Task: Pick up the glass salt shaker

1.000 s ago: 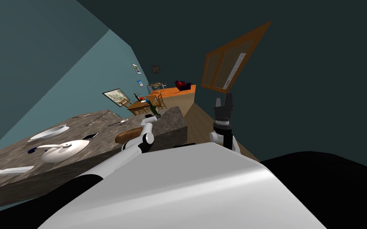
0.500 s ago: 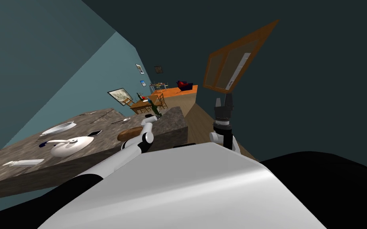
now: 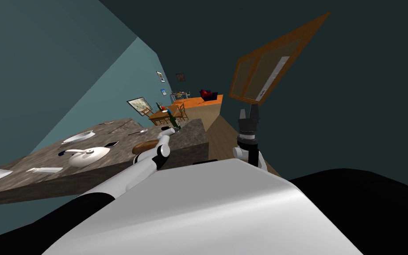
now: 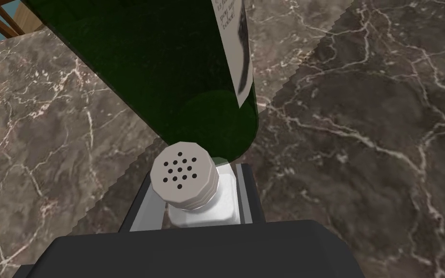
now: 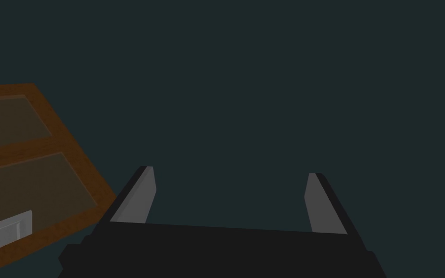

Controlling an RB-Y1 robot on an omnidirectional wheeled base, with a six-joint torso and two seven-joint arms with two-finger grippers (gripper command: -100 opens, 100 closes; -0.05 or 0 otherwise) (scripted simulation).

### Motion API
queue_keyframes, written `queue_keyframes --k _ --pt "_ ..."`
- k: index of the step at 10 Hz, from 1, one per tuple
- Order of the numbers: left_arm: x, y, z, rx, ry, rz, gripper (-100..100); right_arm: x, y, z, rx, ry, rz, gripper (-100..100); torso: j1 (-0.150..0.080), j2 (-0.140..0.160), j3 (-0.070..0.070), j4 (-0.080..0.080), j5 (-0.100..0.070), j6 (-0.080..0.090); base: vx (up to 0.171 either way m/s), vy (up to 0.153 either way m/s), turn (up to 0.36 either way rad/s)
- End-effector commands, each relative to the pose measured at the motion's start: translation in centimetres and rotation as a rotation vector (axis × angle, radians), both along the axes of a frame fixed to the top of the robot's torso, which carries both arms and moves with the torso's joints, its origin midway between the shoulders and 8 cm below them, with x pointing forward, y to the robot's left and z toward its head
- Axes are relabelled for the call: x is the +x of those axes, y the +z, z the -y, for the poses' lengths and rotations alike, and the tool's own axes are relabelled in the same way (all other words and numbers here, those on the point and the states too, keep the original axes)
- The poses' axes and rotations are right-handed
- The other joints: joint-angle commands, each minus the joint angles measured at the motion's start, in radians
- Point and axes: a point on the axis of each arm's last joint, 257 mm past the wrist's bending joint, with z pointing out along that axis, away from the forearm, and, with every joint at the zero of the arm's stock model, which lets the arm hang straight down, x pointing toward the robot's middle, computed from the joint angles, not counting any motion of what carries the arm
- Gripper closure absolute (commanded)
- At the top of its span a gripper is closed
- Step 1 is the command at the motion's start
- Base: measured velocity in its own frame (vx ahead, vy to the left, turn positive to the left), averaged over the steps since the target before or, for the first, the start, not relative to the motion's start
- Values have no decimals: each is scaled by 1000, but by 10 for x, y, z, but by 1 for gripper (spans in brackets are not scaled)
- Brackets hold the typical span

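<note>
Pans left along counter (image 4: 361,145). Grasp step: clamps left gripper (image 4: 195,193) on salt shaker (image 4: 183,178), just beside green bottle (image 4: 159,72); right gripper (image 5: 231,176) fingers apart. Next: lift straight up, clear of bottle.

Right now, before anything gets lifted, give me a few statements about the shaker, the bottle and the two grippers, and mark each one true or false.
1. The fingers of the left gripper press the salt shaker from both sides. True.
2. The shaker has no top. False: a grey cap with small holes sits on it.
3. A dark green bottle stands close beyond the shaker. True.
4. The right gripper holds something. False: its fingers stand apart with nothing between them.
5. The counter is plain white. False: it is brown-grey with pale veins.
</note>
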Motion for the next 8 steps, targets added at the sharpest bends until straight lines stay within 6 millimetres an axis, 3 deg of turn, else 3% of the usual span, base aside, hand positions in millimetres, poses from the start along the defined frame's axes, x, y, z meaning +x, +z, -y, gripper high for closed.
queue_keyframes --k 1,7,8 --pt "-1 -3 2 9 -18 -7 100 0 0 0 0 0 0 0 0 0 0 0 0 0 7 -26 22" --pt "8 -1 17 7 -84 -7 100 0 0 0 0 0 0 0 -1 1 0 0 0 0 16 -44 99" --pt "14 6 20 1 -94 6 100 0 0 0 0 0 0 0 1 1 1 0 0 1 20 -44 168"
